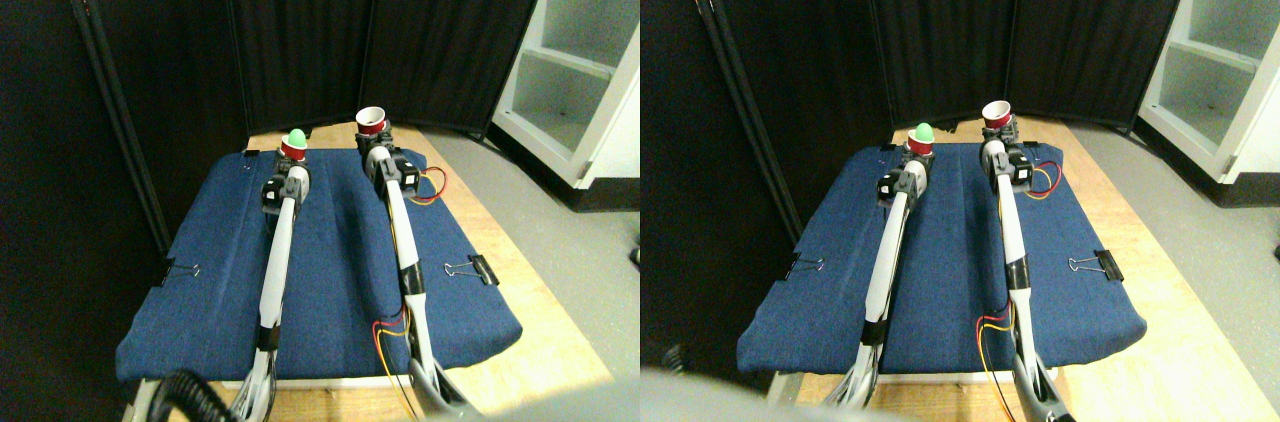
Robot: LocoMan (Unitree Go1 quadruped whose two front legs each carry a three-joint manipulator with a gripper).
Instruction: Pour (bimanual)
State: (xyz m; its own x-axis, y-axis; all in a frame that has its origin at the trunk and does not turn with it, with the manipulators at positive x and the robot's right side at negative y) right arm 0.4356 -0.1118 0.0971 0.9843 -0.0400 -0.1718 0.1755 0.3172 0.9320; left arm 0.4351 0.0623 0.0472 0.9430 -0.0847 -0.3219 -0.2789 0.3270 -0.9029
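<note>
While both arms reach fwd over the blue cloth, each ends at a red cup. Left gripper sits at the base of a small red cup w/ a green ball in its mouth, upright, near the cloth's far edge. Right gripper sits under a second red cup, white inside, tilted slightly, higher & further back. Both seem clamped on their cups, but jaws too small to see: can't tell. Binder clips pin the cloth to the wooden table. White shelf at far right.
</note>
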